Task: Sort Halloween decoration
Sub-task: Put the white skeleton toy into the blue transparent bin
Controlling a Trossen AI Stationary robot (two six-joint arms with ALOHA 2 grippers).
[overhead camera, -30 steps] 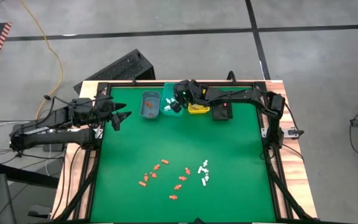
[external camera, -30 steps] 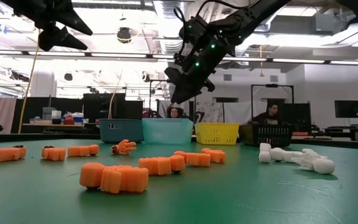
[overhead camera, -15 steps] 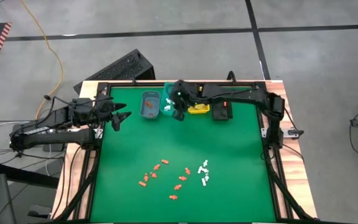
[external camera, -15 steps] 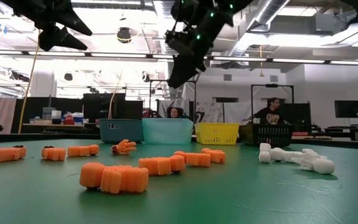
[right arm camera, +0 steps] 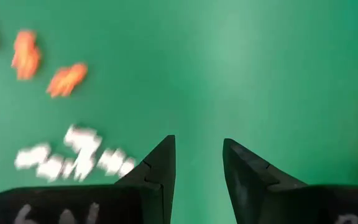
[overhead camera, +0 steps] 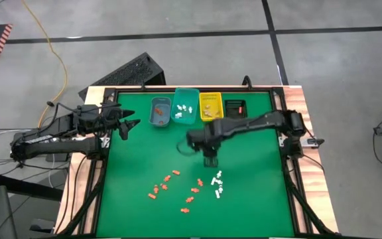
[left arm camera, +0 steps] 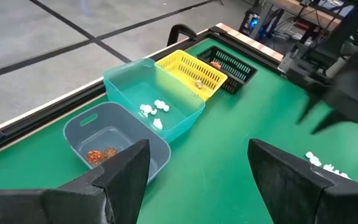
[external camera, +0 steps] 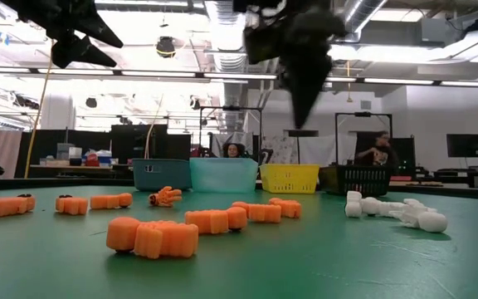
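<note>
Several orange decoration pieces (overhead camera: 172, 188) and a cluster of white ones (overhead camera: 218, 184) lie on the green mat near its near edge; the low view shows the orange pieces (external camera: 153, 237) and white pieces (external camera: 395, 208) close up. My right gripper (overhead camera: 209, 158) hangs open and empty above the mat's middle, just beyond the white cluster (right arm camera: 73, 157), pointing down. My left gripper (overhead camera: 132, 125) is open and empty, raised over the mat's far left, short of the bins. The blue bin (overhead camera: 160, 111) holds orange pieces, the teal bin (overhead camera: 185, 105) white ones.
Four bins stand in a row along the far edge: blue, teal, yellow (overhead camera: 210, 106) and black (overhead camera: 235, 107). The table frame (overhead camera: 286, 156) rims the mat. People sit in the room beyond the table (external camera: 370, 154). Bare green mat lies between the bins and the pieces.
My right gripper has swung away from the teal bin, toward the table's near edge, and now points down over the mat's middle just beyond the white pieces. The left arm has kept still.
</note>
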